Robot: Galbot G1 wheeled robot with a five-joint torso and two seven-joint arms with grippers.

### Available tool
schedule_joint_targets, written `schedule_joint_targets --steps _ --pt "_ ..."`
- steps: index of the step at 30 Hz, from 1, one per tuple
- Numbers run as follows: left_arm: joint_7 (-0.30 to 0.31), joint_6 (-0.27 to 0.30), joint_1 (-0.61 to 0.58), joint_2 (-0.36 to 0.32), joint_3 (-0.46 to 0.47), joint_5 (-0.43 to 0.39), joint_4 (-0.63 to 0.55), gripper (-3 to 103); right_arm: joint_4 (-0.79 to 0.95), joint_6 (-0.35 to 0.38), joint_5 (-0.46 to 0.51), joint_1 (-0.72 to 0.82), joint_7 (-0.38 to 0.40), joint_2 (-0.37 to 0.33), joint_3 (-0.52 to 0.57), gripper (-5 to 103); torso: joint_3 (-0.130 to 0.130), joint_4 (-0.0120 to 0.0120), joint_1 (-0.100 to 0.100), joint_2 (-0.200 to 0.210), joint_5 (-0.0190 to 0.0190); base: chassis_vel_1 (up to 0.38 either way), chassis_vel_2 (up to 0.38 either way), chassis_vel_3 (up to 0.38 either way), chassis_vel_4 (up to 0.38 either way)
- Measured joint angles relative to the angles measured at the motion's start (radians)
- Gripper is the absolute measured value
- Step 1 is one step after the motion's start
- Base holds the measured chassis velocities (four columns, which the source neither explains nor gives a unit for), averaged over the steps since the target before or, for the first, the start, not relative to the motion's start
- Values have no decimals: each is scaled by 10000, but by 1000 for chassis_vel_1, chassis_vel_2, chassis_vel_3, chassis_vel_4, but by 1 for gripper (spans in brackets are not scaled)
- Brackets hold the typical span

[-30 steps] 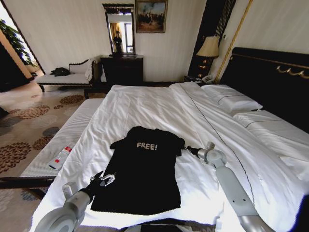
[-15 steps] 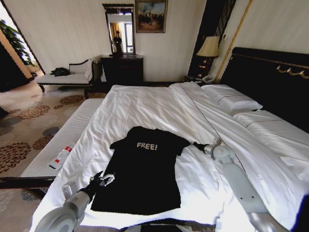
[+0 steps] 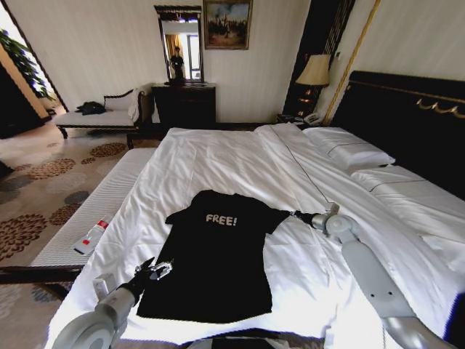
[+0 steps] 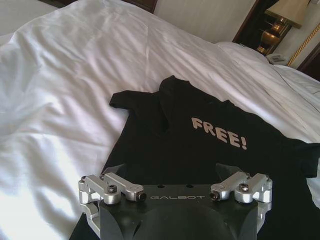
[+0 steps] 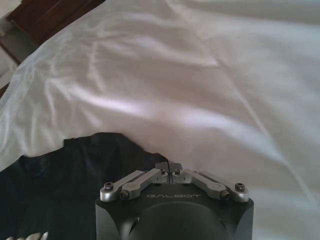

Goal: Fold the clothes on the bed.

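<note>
Pinching the black T-shirt (image 3: 218,254)'s sleeve, the clenched right gripper (image 3: 296,215) should draw it flat; the released left gripper (image 3: 155,271) waits beside the shirt's hem.

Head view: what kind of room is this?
Most likely a hotel-style bedroom. A large bed with white linen and a dark headboard, a bedside lamp, and a dark dresser under a mirror all point that way.
</note>
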State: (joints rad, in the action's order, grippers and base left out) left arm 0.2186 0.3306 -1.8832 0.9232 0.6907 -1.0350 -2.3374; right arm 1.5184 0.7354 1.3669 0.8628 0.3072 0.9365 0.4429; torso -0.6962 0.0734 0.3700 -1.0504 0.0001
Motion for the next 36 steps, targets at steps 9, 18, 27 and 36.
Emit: schedule_joint_targets --steps 9,18,27,36 --pt "-1 0 -61 -16 129 -16 9 100 1511 -1 691 -343 463 58 -1034 0 0 -3 -1 0 -4 0 0 0 0" --pt "-99 -16 -237 42 448 -77 6 100 1823 -1 813 -1418 854 349 -2950 0 0 -3 0 0 -2 0 0 0 0" --pt "-151 -35 -308 53 646 -187 7 100 872 -1 249 -1848 802 883 -3876 0 0 0 0 0 0 0 0 0 0" --pt "-152 -41 -288 78 641 -195 14 100 -134 -1 -171 -2223 730 1551 -4329 0 0 -1 -1 0 -2 0 0 0 0"
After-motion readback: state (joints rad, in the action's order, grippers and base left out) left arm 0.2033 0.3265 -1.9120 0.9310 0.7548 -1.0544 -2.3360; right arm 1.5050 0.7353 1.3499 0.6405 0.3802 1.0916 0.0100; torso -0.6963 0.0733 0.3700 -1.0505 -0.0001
